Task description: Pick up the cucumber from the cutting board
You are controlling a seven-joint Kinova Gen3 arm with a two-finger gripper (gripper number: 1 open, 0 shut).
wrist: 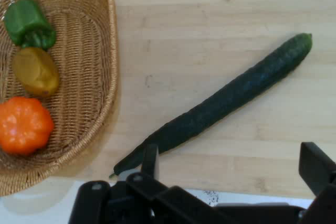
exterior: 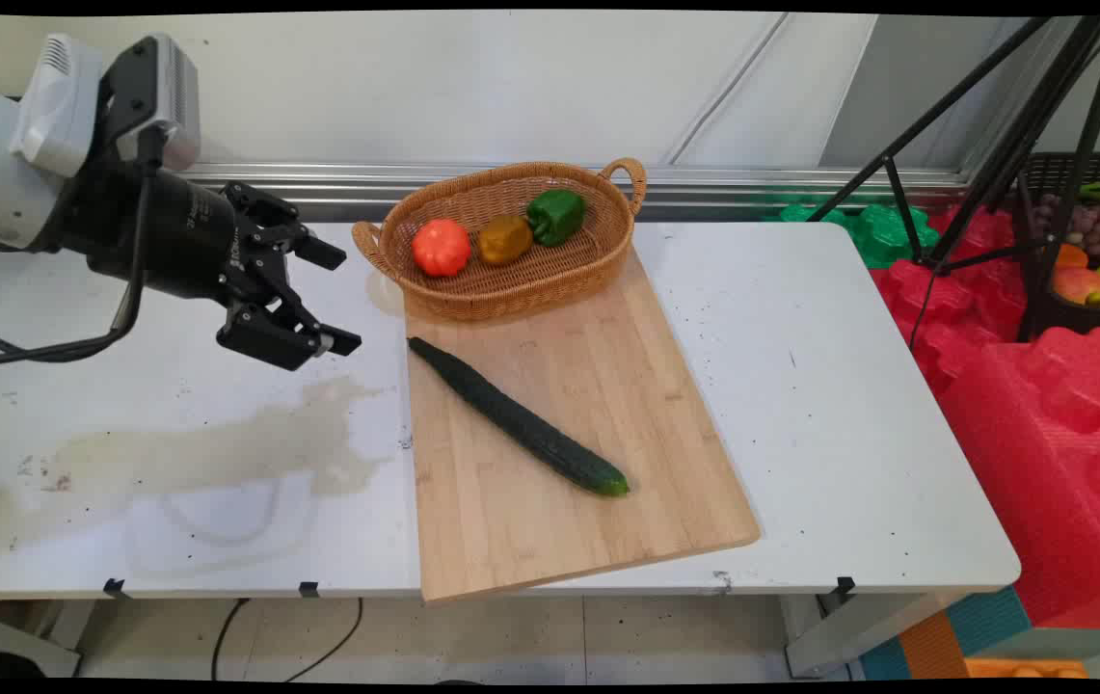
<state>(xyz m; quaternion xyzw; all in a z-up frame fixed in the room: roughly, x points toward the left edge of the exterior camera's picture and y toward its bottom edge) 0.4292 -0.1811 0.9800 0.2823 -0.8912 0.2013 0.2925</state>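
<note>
Main view alone shows the hand (exterior: 330, 297) spread wide, holding nothing, above the surface (exterior: 819, 386); hand view shows the cucumber (wrist: 220, 103) nearest ahead on the cutting board (wrist: 210, 24). Beyond it, the basket (wrist: 102, 77) holds three peppers; nothing blocks the way.

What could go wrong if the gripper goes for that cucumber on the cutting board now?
The cucumber is round and lies loose on the cutting board, so it may roll away from the open gripper. Its near end lies close to the basket, which a finger could catch.

Bare board (exterior: 627, 386) flanks the cucumber (exterior: 521, 419); basket (exterior: 415, 289) crowds its stem.
</note>
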